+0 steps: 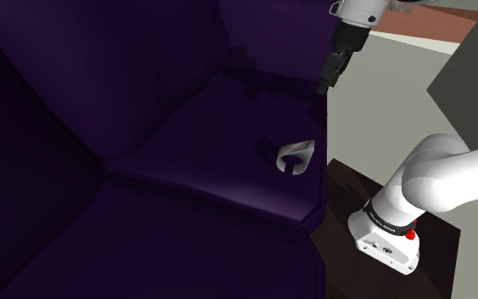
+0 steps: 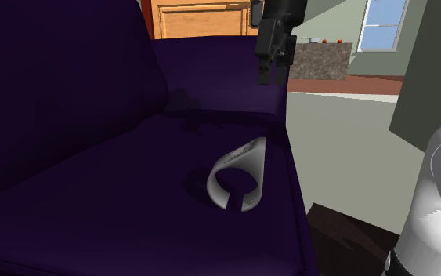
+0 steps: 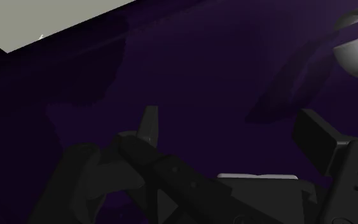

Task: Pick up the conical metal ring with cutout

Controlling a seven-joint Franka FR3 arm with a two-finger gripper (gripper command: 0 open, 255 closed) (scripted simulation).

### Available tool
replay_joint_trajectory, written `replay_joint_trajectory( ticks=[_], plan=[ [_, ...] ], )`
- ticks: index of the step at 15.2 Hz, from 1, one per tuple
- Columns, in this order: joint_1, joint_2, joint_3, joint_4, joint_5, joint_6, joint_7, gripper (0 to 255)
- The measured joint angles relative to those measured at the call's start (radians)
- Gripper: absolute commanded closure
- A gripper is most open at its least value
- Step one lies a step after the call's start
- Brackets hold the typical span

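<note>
1. State: the end effector (image 1: pixel 323 87) hangs above the far end of the dark purple seat cushion (image 1: pixel 203 144), close to the armrest. In the wrist view its fingers (image 3: pixel 149 124) stand spread with nothing between them.
2. Target: the pale grey conical ring (image 2: pixel 250 161) lies on the cushion near the cushion's outer edge, well apart from the end effector and nearer the arm's stand. In the second exterior view, its cutout opens toward the viewer.
3. Step in hand: approach. Bring the end effector over the ring before any descent. The ring sits off to one side in the wrist view (image 3: pixel 355 54), so the travel is lateral first.
4. Align: turn the wrist so the fingers straddle one section of the ring wall, one finger inside the hole and one outside. Avoid the cutout, where there is no wall to pinch.
5. Prefer a wall section away from the cushion's edge, since a nudge outward could probably push the ring off the seat.
6. Descend slowly. The cushion likely yields, so stop once the fingertips bracket the wall rather than pressing into the upholstery.
7. The wall is tapered, so the pads may slide upward on closing. Grip low on the wall and close evenly.
8. Lift straight up and confirm the ring rises with the fingers.
</note>
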Motion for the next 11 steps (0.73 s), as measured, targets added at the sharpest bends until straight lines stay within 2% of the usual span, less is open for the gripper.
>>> replay_joint_trajectory(
  ticks=[2, 11],
  plan=[
    [0.007, 0.007, 0.011, 0.004, 0.003, -0.003, 0.003, 0],
    [0.132, 0.116, 0.202, 0.039, 0.048, -0.039, 0.056, 0]
  ],
)
